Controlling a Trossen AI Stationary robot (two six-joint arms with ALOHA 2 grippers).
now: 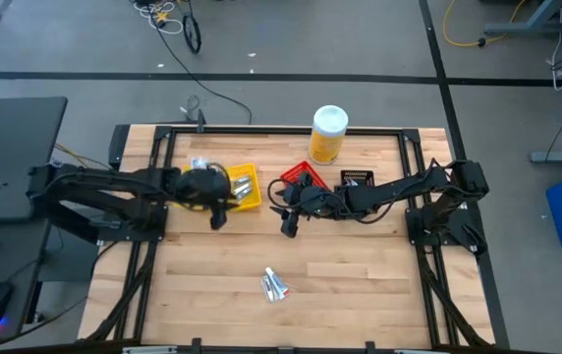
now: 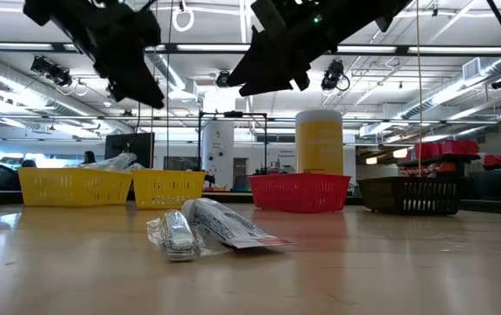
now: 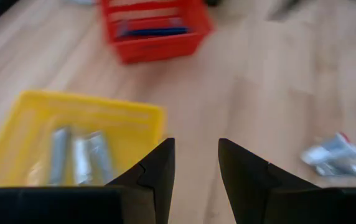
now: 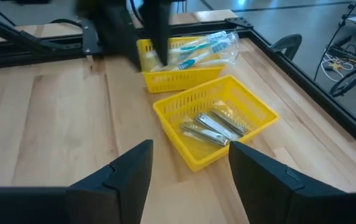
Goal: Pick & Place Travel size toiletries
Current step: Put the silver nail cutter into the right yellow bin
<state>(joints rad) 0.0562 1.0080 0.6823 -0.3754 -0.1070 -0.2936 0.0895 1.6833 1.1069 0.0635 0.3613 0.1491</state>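
Both pincers are hanging open and empty above the worktop [image 1: 360,275]. The left pincer [image 1: 219,220] is hovering beside the yellow bin [image 1: 246,189]; the right pincer [image 1: 289,226] is hovering near the red bin [image 1: 307,177]. Silvery packets [image 1: 275,285] are lying well apart from the red bin.

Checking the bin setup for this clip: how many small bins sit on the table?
4: two yellow bins side by side at the left, a red bin mid-table, a black bin to its right. One yellow bin is partly hidden by the left arm in the high view.

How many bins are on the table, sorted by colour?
Yellow bins: 2, one holding toothbrushes, one holding silvery packets
Red bins: 1
Black bins: 1
Total: 4
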